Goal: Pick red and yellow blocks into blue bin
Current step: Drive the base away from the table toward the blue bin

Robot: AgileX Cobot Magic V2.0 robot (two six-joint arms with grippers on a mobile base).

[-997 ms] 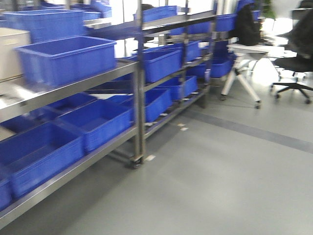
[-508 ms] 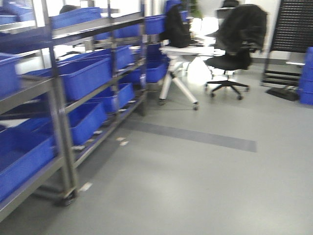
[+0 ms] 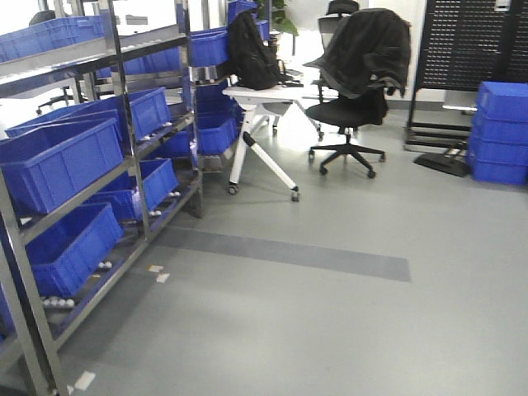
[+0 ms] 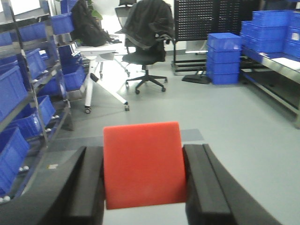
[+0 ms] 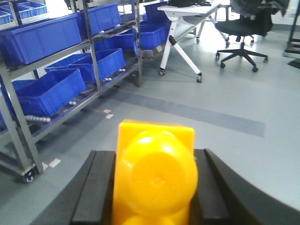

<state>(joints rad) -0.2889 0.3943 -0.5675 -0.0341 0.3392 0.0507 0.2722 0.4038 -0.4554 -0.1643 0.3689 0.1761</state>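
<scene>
Between the dark fingers (image 4: 89, 185) of the left end effector (image 4: 144, 187) sits the red block (image 4: 143, 161), clamped on both side faces, its flat face square to the wrist camera and its top edge clear above the fingers. The right end effector (image 5: 154, 187) grips the yellow brick (image 5: 154, 140) the same way, a finger pressed to each side and a round stud (image 5: 159, 173) facing the camera. Both blocks are held well above the grey floor (image 3: 330, 330).

Along the floor's left edge runs a steel rack (image 3: 130, 124) on casters, its tiers filled with ribbed blue crates (image 3: 62, 161) whose fronts jut slightly past the shelf lips. A darker stripe (image 3: 280, 252) crosses the floor from the foot of the rack toward the right, with small white tape marks (image 3: 157, 272) just beside its near end.

Toward the far edge stands a white counter (image 3: 264, 95) on splayed wheeled legs, carrying a black backpack (image 3: 247, 49). Just beside it is a black office chair (image 3: 351, 115) draped with a dark jacket (image 3: 363, 45). At the far right corner a stack of blue crates (image 3: 502, 132) stands near a black perforated panel (image 3: 470, 41).

From the rack's front edge to that stack, the floor lies wide and bare.
</scene>
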